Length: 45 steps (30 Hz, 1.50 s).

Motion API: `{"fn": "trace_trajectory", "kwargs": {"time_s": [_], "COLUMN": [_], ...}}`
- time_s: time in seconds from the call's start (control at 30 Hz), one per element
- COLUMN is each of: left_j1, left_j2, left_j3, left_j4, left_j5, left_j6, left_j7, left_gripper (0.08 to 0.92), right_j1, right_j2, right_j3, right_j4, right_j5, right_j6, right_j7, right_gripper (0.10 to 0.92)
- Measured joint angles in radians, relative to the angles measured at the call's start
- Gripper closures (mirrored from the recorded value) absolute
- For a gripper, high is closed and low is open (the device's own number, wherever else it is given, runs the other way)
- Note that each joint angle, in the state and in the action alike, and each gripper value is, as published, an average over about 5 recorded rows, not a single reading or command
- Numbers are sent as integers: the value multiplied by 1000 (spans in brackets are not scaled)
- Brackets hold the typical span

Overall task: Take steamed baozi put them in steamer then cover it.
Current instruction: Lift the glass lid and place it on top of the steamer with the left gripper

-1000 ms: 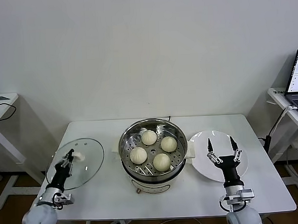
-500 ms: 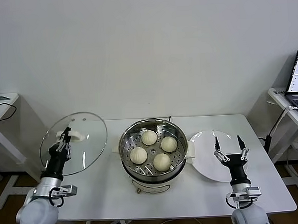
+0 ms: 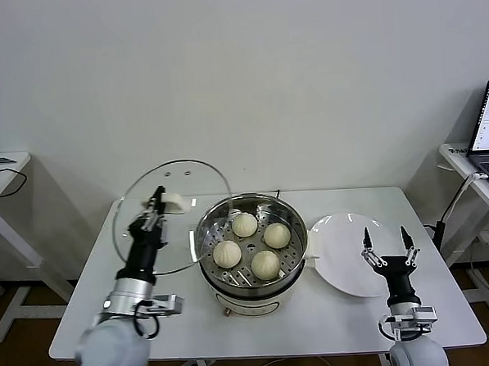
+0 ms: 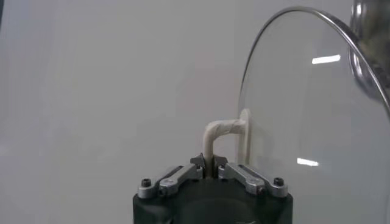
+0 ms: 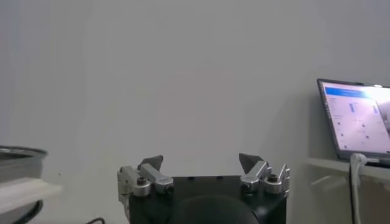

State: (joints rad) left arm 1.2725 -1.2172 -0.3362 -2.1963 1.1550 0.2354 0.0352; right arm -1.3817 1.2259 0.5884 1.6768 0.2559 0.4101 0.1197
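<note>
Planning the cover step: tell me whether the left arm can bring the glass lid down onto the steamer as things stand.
Probably yes. The left claw is shut on the glass lid's white handle, holding it tilted in the air beside the steamer. Nothing stands between them; the right claw waits open by the plate.

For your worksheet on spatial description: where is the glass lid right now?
In the head view the glass lid is lifted off the table, tilted, held by the left claw, just left of the steamer.

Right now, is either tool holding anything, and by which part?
The left tool is shut on the glass lid, gripping its white handle. The right tool, beside the plate, is open and holds nothing.
</note>
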Motion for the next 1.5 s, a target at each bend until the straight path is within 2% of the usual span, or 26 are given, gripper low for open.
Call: {"fn": "trace_trajectory", "kwargs": {"time_s": [0.33, 0.63, 0.9, 1.5], "left_j1": [-97, -161, -177, -190], "left_j2": [-84, -140, -187, -260], "left_j3": [203, 320, 364, 415], "left_j4": [52, 131, 188, 278], "left_j5": [104, 214, 302, 395], "left_j6": [115, 209, 254, 267], "left_j7": [90, 167, 192, 189], "left_gripper": [807, 807, 807, 807], "right_j1": [1, 9, 13, 14], "right_j2": [12, 24, 25, 31], "right_j3": [11, 9, 9, 7], "right_j4": [-22, -39, -50, -66], "right_j5": [0, -2, -2, -1], "right_j6": [1, 1, 1, 3], "right_j7": [-7, -11, -14, -30], "right_gripper": [203, 203, 203, 203]}}
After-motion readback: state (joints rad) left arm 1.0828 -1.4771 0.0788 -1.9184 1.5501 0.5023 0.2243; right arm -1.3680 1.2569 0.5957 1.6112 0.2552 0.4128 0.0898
